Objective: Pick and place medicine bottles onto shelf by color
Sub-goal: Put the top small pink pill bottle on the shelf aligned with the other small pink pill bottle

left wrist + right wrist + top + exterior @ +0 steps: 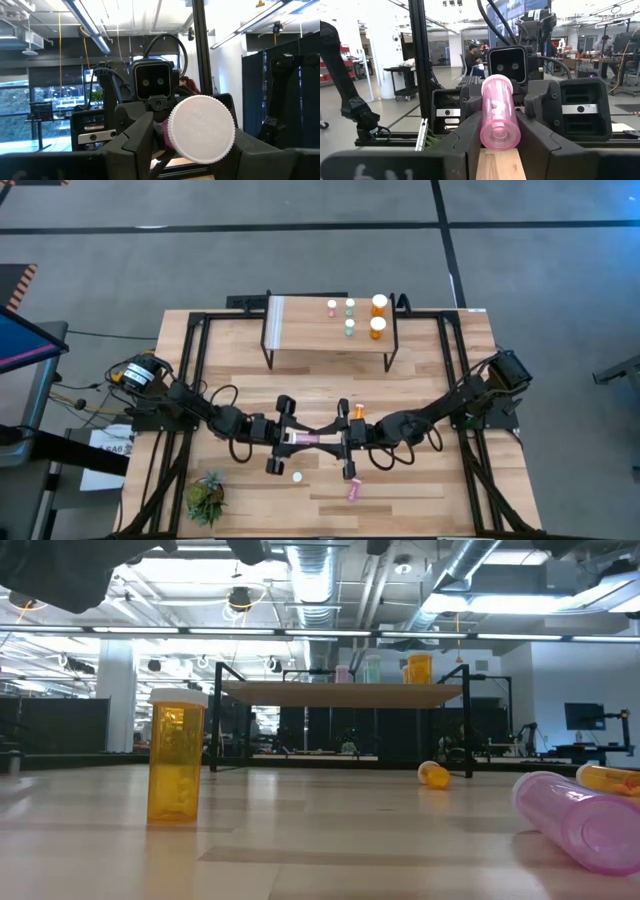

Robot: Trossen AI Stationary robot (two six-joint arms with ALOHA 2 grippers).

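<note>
Standing: five bottles on shelf.

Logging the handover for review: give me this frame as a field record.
held item: pink bottle, horizontal between both claws
left claw: shut on its white-cap end
right claw: at its base end
shelf: shelf bottles upright, one pink, two teal, two orange
table: lying pink bottle, lying orange bottle, upright orange bottle, plant
</note>
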